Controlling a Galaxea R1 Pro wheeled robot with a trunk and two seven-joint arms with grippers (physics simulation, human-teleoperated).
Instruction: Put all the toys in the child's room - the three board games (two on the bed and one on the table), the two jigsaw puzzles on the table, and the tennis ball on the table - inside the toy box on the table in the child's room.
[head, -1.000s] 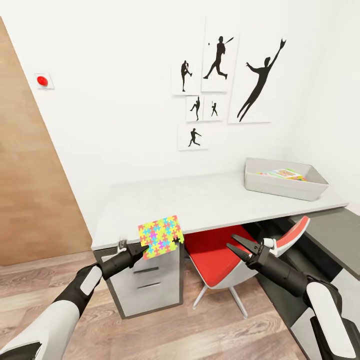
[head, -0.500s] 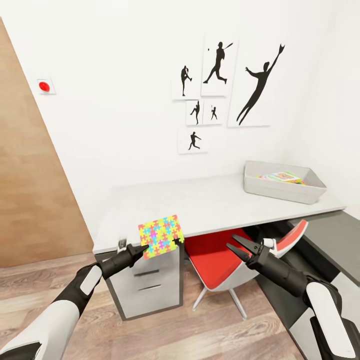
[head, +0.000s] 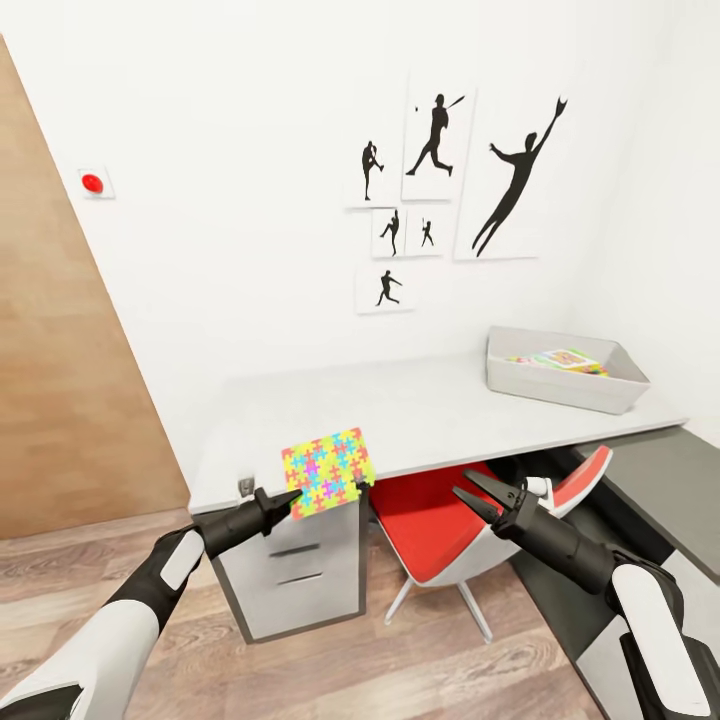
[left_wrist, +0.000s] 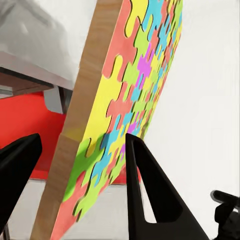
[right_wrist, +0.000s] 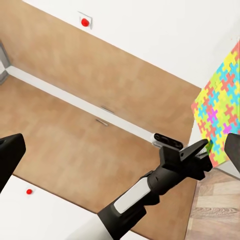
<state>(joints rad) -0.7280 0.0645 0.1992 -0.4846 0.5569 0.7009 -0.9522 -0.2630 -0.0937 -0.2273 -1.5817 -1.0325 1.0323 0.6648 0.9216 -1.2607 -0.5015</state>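
My left gripper (head: 292, 497) is shut on the lower edge of a jigsaw puzzle (head: 326, 472), a thin square of yellow, green, pink and blue pieces, held upright in front of the table's (head: 400, 410) near edge. The left wrist view shows the puzzle (left_wrist: 130, 115) clamped between the two black fingers (left_wrist: 145, 185). My right gripper (head: 478, 492) hangs open and empty over the red chair. The toy box (head: 560, 387) stands at the table's far right end with a flat bright printed toy (head: 560, 358) inside. The right wrist view looks across at the held puzzle (right_wrist: 220, 120).
A red chair (head: 435, 525) is tucked under the table, beside a grey drawer unit (head: 295, 575). A lower dark grey cabinet (head: 655, 480) joins the table at right. A wooden door (head: 60, 400) is at left. Baseball silhouette pictures (head: 440, 150) hang above.
The whole picture has shifted down slightly, so the camera moved. Both arms keep their pose, and the puzzle stays in the left gripper.
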